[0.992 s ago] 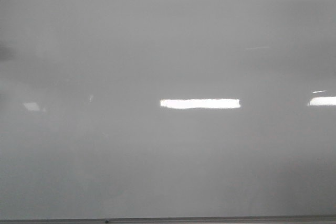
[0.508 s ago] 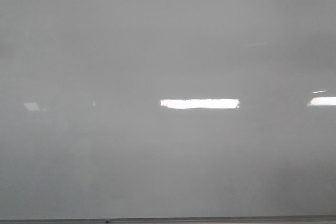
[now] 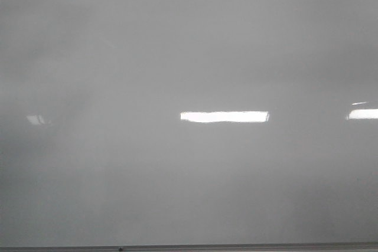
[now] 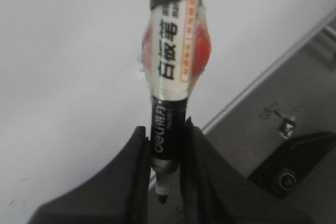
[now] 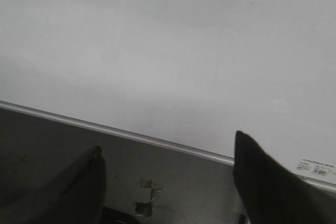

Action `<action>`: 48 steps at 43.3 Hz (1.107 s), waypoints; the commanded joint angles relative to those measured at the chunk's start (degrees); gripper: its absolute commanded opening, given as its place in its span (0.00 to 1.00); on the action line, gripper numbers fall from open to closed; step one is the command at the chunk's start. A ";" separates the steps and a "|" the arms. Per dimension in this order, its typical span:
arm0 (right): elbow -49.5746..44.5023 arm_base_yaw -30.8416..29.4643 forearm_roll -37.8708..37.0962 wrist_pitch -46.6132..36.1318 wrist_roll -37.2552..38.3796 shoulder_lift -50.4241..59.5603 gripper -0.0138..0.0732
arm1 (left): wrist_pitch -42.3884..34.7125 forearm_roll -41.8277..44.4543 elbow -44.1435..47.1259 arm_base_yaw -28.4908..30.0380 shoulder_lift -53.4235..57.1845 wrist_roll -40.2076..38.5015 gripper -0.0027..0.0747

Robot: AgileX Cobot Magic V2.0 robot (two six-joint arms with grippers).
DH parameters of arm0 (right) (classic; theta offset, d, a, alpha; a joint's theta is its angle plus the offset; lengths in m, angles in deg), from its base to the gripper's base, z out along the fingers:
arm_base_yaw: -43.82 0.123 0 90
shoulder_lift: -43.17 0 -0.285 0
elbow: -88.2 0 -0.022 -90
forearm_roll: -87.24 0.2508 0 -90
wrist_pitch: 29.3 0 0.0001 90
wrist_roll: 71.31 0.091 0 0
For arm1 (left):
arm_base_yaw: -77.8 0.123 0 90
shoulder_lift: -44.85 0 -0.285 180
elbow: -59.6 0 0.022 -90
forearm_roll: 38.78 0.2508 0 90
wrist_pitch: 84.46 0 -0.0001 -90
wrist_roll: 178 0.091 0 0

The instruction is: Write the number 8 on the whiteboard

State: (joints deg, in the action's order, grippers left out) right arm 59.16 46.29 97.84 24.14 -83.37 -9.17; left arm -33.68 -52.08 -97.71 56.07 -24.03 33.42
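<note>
Marker held, whiteboard blank

The whiteboard (image 3: 189, 57) fills the front view, with only bright light spots on it and no drawn line. The left gripper (image 4: 165, 145) squeezes a black marker (image 4: 167, 124). The marker's long side runs across the fingers, with its small tip pointing away from the wrist camera. The right gripper (image 5: 168, 174) is spread wide, holding nothing, over the whiteboard's grey frame edge (image 5: 121, 132).
</note>
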 commanded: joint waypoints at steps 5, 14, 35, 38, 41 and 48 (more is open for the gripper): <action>3.58 1.07 8.89 0.15 -15.47 -5.27 0.77 | -1.53 -6.35 -2.06 -8.55 -3.52 10.06 0.01; 3.58 9.49 14.92 3.35 -33.79 -10.12 0.77 | -2.20 -6.35 -2.06 -17.59 -9.28 14.42 0.01; 3.58 31.94 24.14 -4.54 -45.44 -15.82 0.70 | -6.33 -7.03 -3.56 -27.35 -13.20 18.45 0.01; 3.58 33.48 24.19 -6.57 -45.44 -15.97 0.66 | -5.91 -7.13 -4.15 -27.35 -13.20 18.45 0.01; 3.58 34.37 24.19 -8.40 -45.44 -16.04 0.64 | -5.91 -7.13 -4.15 -27.35 -13.20 18.83 0.01; 3.58 34.39 24.93 -11.26 -45.44 -16.38 0.62 | -5.80 -7.13 -4.15 -27.35 -13.20 18.83 0.01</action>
State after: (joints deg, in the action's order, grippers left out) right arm 60.79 80.52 119.87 16.50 -128.16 -26.02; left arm -37.73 -57.38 -99.85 29.12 -38.55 52.23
